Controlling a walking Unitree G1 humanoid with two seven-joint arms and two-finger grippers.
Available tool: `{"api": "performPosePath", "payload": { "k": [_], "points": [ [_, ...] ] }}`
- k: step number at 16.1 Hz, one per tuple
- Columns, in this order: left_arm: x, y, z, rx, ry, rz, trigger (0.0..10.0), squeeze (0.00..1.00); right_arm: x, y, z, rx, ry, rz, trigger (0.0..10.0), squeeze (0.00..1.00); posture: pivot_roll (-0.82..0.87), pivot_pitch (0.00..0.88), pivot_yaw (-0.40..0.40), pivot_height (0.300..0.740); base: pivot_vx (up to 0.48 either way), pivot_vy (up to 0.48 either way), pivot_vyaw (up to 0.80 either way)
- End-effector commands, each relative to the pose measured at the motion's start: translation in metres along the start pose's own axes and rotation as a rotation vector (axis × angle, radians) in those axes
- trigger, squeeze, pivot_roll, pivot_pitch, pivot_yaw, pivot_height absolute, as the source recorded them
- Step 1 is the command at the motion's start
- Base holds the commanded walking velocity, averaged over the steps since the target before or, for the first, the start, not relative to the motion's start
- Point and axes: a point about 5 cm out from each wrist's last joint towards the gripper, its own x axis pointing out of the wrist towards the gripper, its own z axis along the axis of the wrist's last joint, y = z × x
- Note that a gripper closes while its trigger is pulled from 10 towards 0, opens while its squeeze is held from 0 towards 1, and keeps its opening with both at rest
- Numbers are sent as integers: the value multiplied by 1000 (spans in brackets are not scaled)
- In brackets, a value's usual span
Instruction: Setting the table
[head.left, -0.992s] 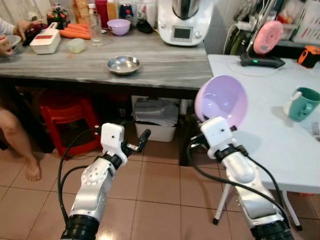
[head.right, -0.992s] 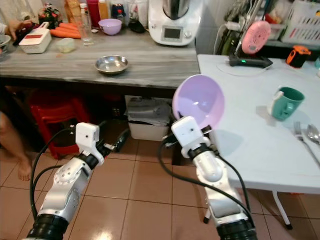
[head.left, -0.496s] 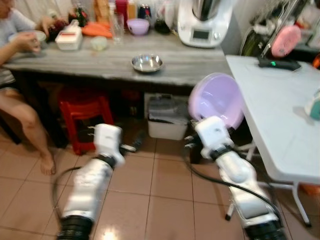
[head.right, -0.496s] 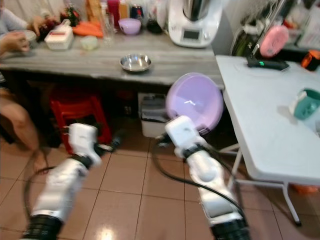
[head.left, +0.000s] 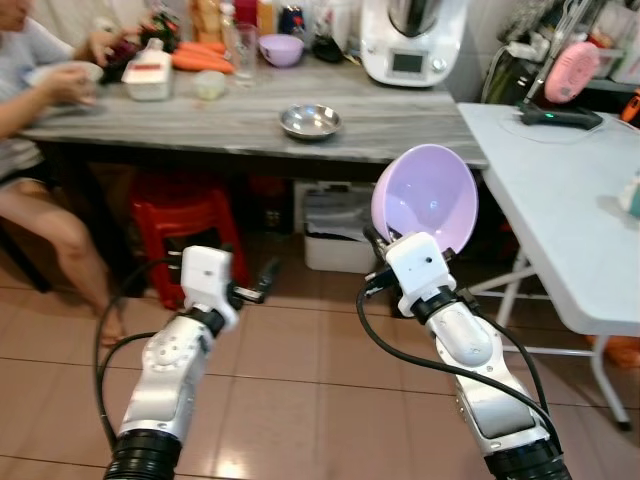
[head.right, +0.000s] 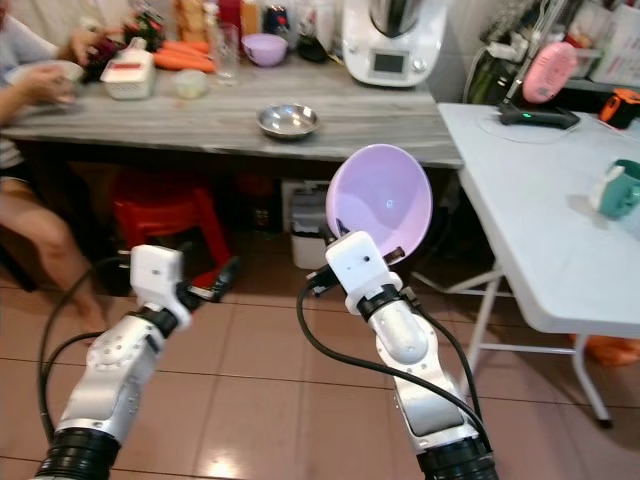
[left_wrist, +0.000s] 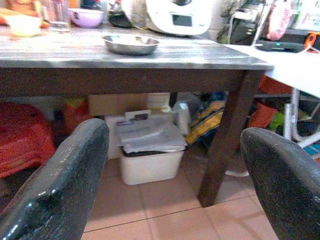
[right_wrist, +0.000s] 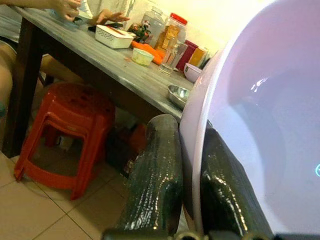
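1. We saw the right gripper (right_wrist: 187, 200) pinching the thin rim of a smooth, round lilac plastic bowl (head.left: 425, 198), held up on edge above the tiled floor (head.left: 300, 390).
2. Our left gripper (left_wrist: 170, 170) hung low, its rough black fingers (left_wrist: 60, 185) spread wide.
3. A shiny steel dish (head.left: 310, 121) sat on the grey wood-grain table (head.left: 400, 120); a white table (head.left: 570, 230) stood beside.
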Motion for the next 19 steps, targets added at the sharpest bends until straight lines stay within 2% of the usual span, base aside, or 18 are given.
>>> {"api": "performPosePath", "payload": {
  "k": [1, 3, 5, 7, 15, 19],
  "points": [
    [5, -11, 0, -6, -5, -30, 10000, 0, -2, -9, 0, -18, 2, -28, 10000, 0, -30, 21, -26, 740, 0, 345, 0],
    [6, -10, 1, 35, -1, -24, 10000, 0, -2, -10, 0, -18, 2, -28, 10000, 0, -34, 21, -26, 740, 0, 0, 0],
    [5, -7, 1, 27, -5, -8, 10000, 0, -2, -9, 0, -22, 2, -24, 10000, 0, -33, 17, -25, 740, 0, 0, 0],
    [5, -9, 2, 3, -14, -38, 10000, 0, -2, -8, 1, -27, -1, -20, 10000, 0, -33, 17, -25, 740, 0, 0, 0],
    [6, -12, 6, -9, -37, -60, 10000, 0, -2, -8, -1, -8, 0, -25, 10000, 0, -29, 14, -24, 740, 315, 0, 449],
    [7, -12, 7, -7, -40, -68, 10000, 0, 0, -9, 0, -7, -4, -27, 10000, 0, -25, 11, -23, 740, 368, 0, 0]
  ]
}}
